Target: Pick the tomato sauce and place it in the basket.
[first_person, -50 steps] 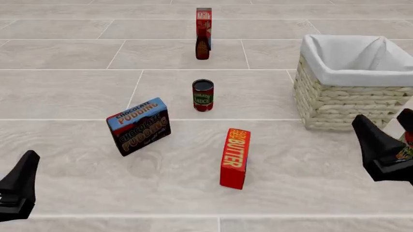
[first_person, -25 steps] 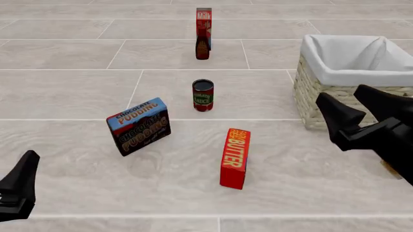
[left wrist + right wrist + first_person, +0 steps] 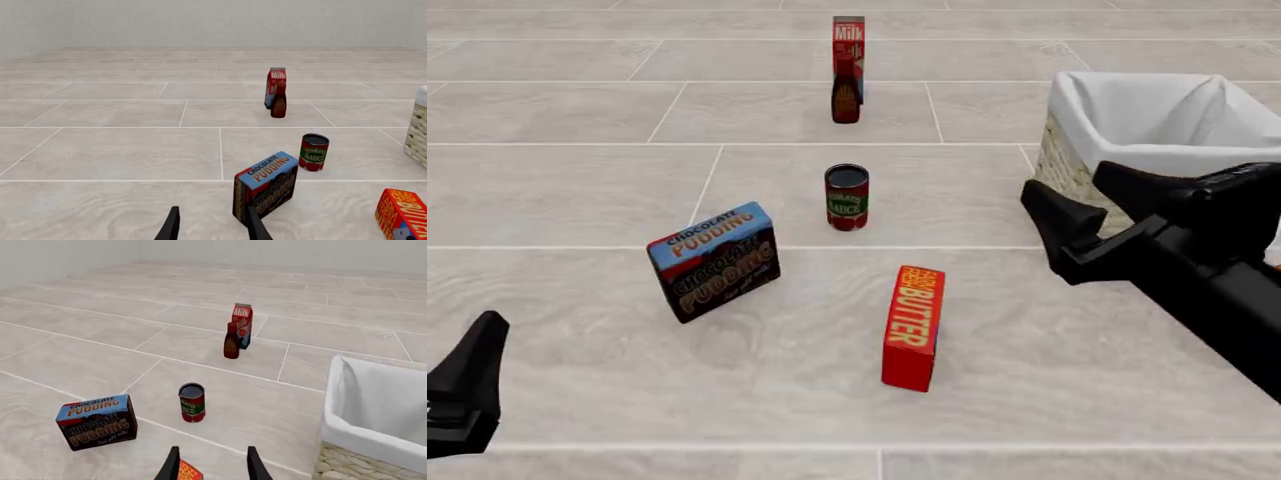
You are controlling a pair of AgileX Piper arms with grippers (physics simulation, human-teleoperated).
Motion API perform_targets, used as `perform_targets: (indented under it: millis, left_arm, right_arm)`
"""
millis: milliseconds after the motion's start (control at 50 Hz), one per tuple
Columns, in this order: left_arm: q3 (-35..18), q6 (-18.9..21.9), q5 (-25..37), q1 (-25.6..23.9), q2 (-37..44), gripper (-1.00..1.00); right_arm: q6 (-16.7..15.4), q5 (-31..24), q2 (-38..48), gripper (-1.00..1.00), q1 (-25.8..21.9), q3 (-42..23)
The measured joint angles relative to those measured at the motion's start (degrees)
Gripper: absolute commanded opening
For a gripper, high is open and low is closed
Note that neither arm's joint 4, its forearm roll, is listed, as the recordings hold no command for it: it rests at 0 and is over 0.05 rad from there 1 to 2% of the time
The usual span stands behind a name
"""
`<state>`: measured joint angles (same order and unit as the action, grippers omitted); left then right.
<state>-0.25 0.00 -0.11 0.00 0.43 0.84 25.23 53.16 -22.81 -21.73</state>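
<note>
In the front view, the tomato sauce can (image 3: 846, 197) stands upright a little above the middle of the frame on the tiled worktop (image 3: 574, 190). The basket (image 3: 1094, 205) sits at the right edge, well apart from the can. The right gripper (image 3: 1078, 212) reaches in from the right with its fingers apart and nothing between them, overlapping the basket's near left side. The left gripper (image 3: 467, 385) shows only as a dark shape in the lower left corner. A pudding box (image 3: 713, 260) leans at centre left, a butter box (image 3: 913, 326) stands below the can, and a milk carton (image 3: 849, 42) with a dark bottle (image 3: 845, 93) in front of it stands at top centre.

In the left wrist view, the left gripper (image 3: 212, 225) has its fingers apart and empty at the bottom edge. The can (image 3: 313, 152) stands right of centre, beyond the pudding box (image 3: 265, 185).

In the right wrist view, the right gripper (image 3: 211, 465) is spread and empty at bottom centre, with the can (image 3: 191, 402) just above it in the frame. The basket (image 3: 373, 435) fills the lower right.
</note>
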Motion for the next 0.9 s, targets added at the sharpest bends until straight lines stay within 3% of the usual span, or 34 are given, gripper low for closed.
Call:
perform_targets:
  millis: [320, 500, 900]
  left_arm:
    - [0.0, 0.0, 0.0, 0.0, 0.0, 1.00]
    - [0.0, 0.0, 0.0, 0.0, 0.0, 1.00]
    - [0.0, 0.0, 0.0, 0.0, 0.0, 1.00]
  right_arm:
    - [-3.7, 1.6, 7.3, 1.00, 1.9, -3.3]
    - [-7.5, 1.2, 11.9, 1.00, 3.2, -6.0]
    - [-6.4, -0.7, 18.6, 1.00, 3.1, -11.9]
